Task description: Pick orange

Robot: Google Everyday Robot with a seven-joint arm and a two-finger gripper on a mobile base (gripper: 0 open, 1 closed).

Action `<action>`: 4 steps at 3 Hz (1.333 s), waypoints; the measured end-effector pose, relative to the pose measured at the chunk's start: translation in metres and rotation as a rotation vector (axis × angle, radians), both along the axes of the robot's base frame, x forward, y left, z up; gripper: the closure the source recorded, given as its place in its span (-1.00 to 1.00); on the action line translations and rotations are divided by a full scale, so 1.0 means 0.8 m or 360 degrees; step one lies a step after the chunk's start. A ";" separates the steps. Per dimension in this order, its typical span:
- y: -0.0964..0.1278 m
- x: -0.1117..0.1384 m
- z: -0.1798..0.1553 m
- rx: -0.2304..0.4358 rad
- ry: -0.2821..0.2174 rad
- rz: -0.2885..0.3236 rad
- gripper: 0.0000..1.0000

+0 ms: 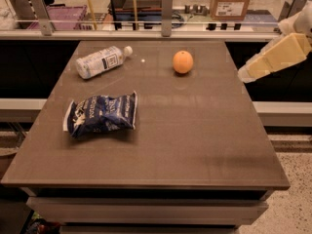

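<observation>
The brown counter (195,150) filled most of the frame, its glossy top running from the lower edge up to a rail in the upper part. In the upper right, a cream arm (285,50) slanted down and leftward. The tool (246,73) at its low end hung off the counter's right side, well apart from everything on it; whether it was wide or narrow could not be told. A blue bag (101,114) lay crumpled at centre left. A bottle (101,61) lay on its side in the upper left, cap toward the middle. The orange (183,62) sat alone in the upper middle, right of the bottle and well apart from the bag, with bare counter all round it. A white speck (142,61) lay between bottle and orange.

The orange looked light and firm, with a matte skin that should give fair grip. Being round, it would likely roll on the smooth top if nudged from one side. The best hold seemed to be across its widest part, centred, coming from above or from the open right side, with a moderate squeeze so as not to bruise it.

The arm was cut off by the right edge, the tool's form was hard to make out, and the orange's far side and underside were hidden
</observation>
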State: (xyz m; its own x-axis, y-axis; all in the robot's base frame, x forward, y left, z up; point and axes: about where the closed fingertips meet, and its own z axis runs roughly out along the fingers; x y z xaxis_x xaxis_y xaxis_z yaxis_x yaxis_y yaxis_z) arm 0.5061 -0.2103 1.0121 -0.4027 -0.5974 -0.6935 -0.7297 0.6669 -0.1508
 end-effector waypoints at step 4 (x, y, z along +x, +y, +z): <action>0.040 0.060 -0.037 0.0188 0.0033 -0.0544 -1.00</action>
